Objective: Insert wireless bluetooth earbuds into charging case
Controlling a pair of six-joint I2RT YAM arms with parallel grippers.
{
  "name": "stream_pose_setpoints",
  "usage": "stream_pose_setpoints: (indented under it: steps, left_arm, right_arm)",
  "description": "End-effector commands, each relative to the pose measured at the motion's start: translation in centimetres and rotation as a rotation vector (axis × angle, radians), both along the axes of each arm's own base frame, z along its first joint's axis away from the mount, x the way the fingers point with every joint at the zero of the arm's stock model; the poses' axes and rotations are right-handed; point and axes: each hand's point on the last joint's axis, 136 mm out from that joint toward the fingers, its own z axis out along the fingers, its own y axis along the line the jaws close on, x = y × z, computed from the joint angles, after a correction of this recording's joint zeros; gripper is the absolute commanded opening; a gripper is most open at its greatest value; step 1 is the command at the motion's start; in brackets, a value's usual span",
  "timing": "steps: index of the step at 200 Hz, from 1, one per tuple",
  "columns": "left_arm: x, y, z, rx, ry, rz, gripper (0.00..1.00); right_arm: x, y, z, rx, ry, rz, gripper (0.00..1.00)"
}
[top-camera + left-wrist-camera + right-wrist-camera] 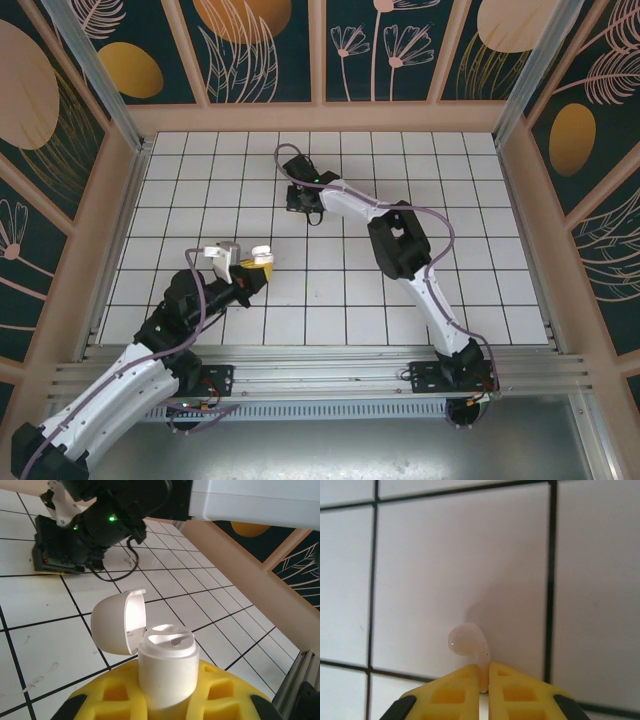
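The right end effector is pinching the stem of a small glossy white earbud down at the white tiled bench, while the left end effector is gripping the rounded white charging case lid-open, so next, I'd say, it's needing a careful carry across and stem-first lining-up.

- White earbud: the stem's lower end disappears between the jaws of the right claw, so I cannot see its tip.
- Right claw: cut off by the wrist view's bottom edge.
- Charging case: base buried in the left claw and cropped by the bottom edge.
- Case sockets: glare and shadow. I cannot tell what sits inside.
- Top view: right claw's tips are hidden beneath its own wrist body.
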Motion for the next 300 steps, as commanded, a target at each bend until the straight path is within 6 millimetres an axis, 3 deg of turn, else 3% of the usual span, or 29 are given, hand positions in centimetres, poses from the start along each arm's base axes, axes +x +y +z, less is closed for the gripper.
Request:
stream_pose_setpoints:
  steps: [1,46,98,121,135,169,200,226,242,268,300]
  left_arm:
    - [-0.1,-0.6,2.4,-0.032,-0.059,-0.032,0.00]
    - [-0.3,-0.6,2.2,-0.057,-0.032,-0.037,0.00]
    - [-0.5,-0.5,1.7,-0.102,-0.004,-0.026,0.00]
    - [-0.4,-0.7,1.5,-0.134,0.004,-0.029,0.00]
    - [-0.3,-1.0,1.4,-0.155,0.007,-0.040,0.00]
    - [0.4,-2.4,0.6,-0.187,0.042,-0.077,0.00]
    - [1.3,-3.8,1.5,-0.208,0.061,-0.112,0.00]
    - [1.7,-4.3,2.5,-0.215,0.048,-0.121,0.00]
    - [1.7,-4.7,2.4,-0.212,0.059,-0.134,0.00]
    - [1.2,-5.6,2.1,-0.228,0.091,-0.161,0.00]
    - [0.5,-6.5,1.2,-0.231,0.121,-0.153,0.00]
  right_arm:
    - [-2.9,-3.1,-0.7,-0.079,0.094,0.058,0.07]
    - [-7.7,-6.8,-0.3,-0.114,0.116,0.112,0.00]
    - [-16.2,-12.5,-0.7,-0.157,0.180,0.124,0.00]
    - [-19.8,-13.9,-0.9,-0.128,0.237,0.121,0.00]
    - [-21.1,-14.5,-0.5,-0.100,0.256,0.101,0.06]
    - [-21.4,-15.6,2.1,-0.096,0.248,0.080,0.19]
    - [-21.4,-16.5,5.4,-0.053,0.225,0.080,0.32]
    - [-20.7,-17.4,7.8,-0.002,0.196,0.090,0.36]
    - [-20.2,-16.9,8.9,-0.002,0.143,0.172,0.37]
    - [-19.6,-15.3,9.4,-0.016,0.089,0.350,0.37]
    - [-18.1,-14.6,7.3,-0.080,0.039,0.462,0.38]
